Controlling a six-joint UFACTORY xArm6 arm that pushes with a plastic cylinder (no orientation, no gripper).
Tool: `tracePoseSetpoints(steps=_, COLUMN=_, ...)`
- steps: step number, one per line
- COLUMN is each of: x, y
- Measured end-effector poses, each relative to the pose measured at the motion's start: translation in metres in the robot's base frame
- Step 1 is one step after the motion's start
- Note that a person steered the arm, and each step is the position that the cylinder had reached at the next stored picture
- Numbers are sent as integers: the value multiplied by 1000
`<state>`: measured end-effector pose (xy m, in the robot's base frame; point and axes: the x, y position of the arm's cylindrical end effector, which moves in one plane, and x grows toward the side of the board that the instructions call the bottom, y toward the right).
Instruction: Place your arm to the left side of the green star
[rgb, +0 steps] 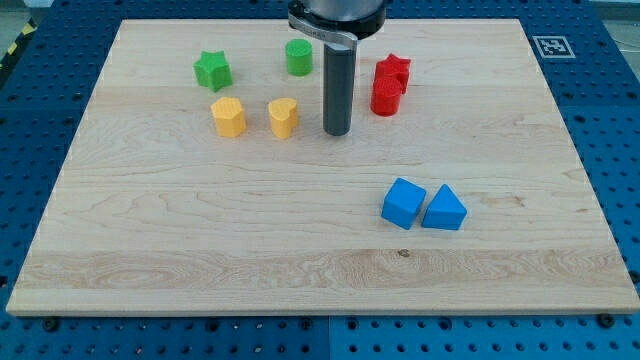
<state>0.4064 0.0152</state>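
Note:
The green star (212, 70) lies on the wooden board (200, 230) at the view's upper left. My tip (337, 132) rests on the board well to the right of the star and a little lower, between the yellow heart (284, 117) on its left and the red blocks on its right. The dark rod rises straight up from the tip to the mount at the view's top.
A green cylinder (299, 57) stands above and left of the tip. A yellow hexagon (229, 116) lies below the green star. A red star (393, 69) and a red cylinder (386, 96) touch each other. A blue cube (403, 203) and a blue triangle (444, 209) lie at the lower right.

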Motion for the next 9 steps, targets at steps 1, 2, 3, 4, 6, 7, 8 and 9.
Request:
tracePoseSetpoints(steps=1, x=0, y=-19)
tracePoseSetpoints(steps=2, x=0, y=-20)
tracePoseSetpoints(steps=3, x=-1, y=-35)
tracePoseSetpoints(steps=4, x=-10, y=-35)
tracePoseSetpoints(steps=6, x=-15, y=-55)
tracePoseSetpoints(steps=7, x=-15, y=-55)
tracePoseSetpoints(steps=8, x=-15, y=-62)
tracePoseSetpoints(steps=9, x=-20, y=-85)
